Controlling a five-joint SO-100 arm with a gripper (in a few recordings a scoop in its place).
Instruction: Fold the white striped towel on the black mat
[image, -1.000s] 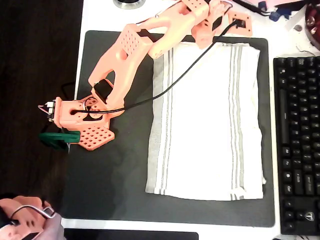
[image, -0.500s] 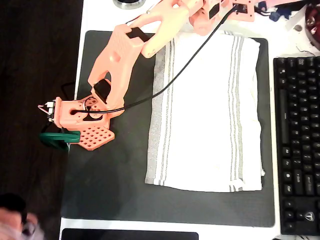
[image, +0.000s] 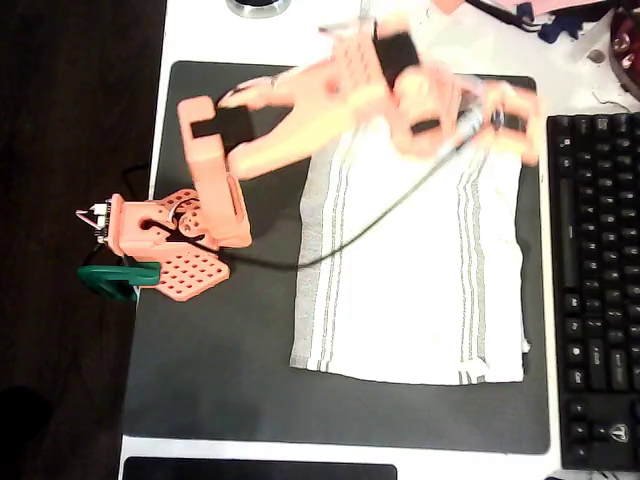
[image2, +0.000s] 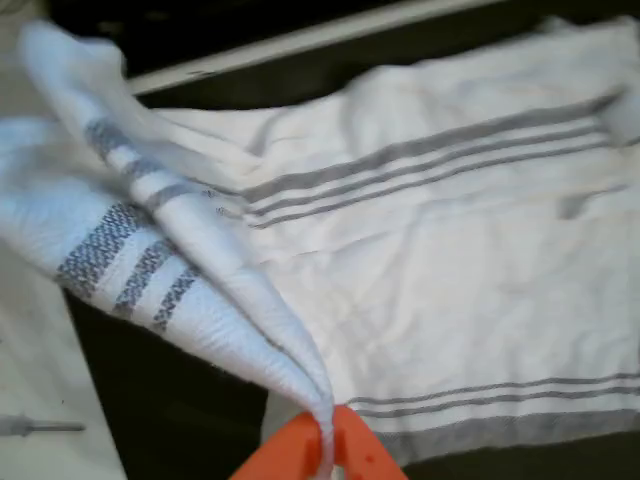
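Where the wrist view is nearest, at its six o'clock edge, the orange gripper (image2: 325, 445) has its two fingertips pressed together on a pinched corner of the white striped towel (image2: 450, 290). From that pinch a lifted fold of cloth rises toward ten o'clock, showing grey stripes on its underside, and it hangs clear of the rest of the towel. Beyond it the towel lies spread flat, with one stripe group near the lower edge of the picture and another across the middle. Past the far hem a dark strip of the black mat (image2: 320, 70) shows, then a pale table edge.

In the overhead view the towel (image: 410, 270) lies on the right half of the black mat (image: 220, 370), long edges running twelve to six o'clock. Its right hem sits near the mat's right border, just beside the black keyboard (image: 598, 290) at three o'clock. Bare mat lies open to the left of the towel and as a narrower band below it at six o'clock. The arm's base (image: 165, 235) stands at nine o'clock on the mat's left edge, and the blurred arm reaches across to the gripper (image: 500, 115) over the towel's top right corner, near one o'clock.
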